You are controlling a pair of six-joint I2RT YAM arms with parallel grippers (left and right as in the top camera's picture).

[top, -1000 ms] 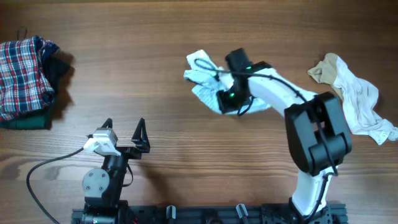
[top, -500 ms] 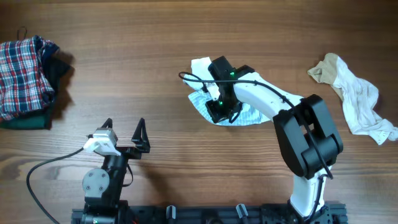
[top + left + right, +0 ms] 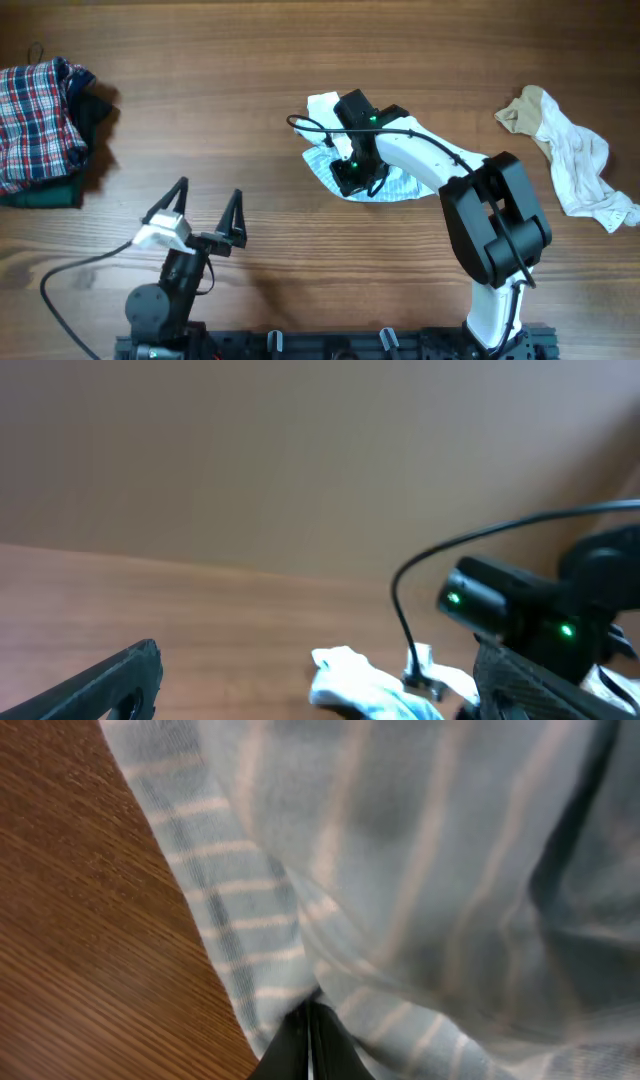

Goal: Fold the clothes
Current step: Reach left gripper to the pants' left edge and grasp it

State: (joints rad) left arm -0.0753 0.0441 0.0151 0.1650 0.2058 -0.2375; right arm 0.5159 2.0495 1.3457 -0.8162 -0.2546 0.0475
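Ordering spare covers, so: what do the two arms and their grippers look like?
Right arm: white shell, black joint housings, green lights at the wrist, a looping black cable. Left arm: black, round grey joint, white wrist block, thin pointed black fingers, a trailing black cable.

WOOD AND WALL: A brown wooden table (image 3: 200, 60), its grain running side to side, fills the overhead view. In the left wrist view, the tabletop meets a plain tan wall (image 3: 250, 450) behind it. A black rail (image 3: 300, 345) lines the table's near edge.
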